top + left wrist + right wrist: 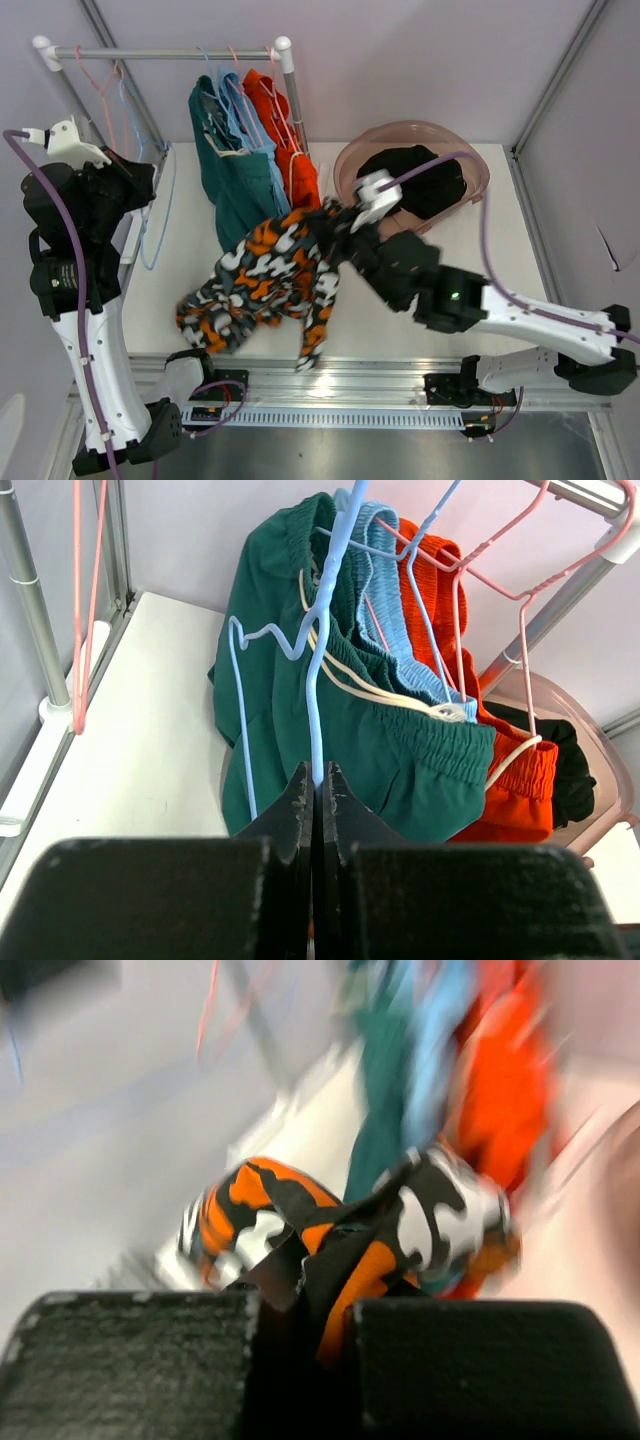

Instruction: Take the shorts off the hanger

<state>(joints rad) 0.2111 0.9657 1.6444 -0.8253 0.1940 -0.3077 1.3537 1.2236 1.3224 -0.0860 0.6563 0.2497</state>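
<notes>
My right gripper [342, 226] is shut on the black shorts with orange-and-white pattern [265, 272] and holds them hanging above the table; the right wrist view, blurred, shows the cloth [250, 1200] bunched between the jaws [315, 1295]. My left gripper [318, 776] is shut on the wire of a bare light-blue hanger [325, 650], at the left in the top view [158, 215]. Teal shorts [235, 170], light blue shorts [243, 108] and orange shorts [290, 140] hang on hangers at the rail's right end. Plain black shorts [420, 178] lie in a basin.
The clothes rack rail [160, 50] runs along the back left, with its post [22, 600] standing at the table edge. An empty pink hanger [78, 630] hangs near its left end. The pinkish see-through basin [348, 160] stands at the back right. A metal frame borders the table.
</notes>
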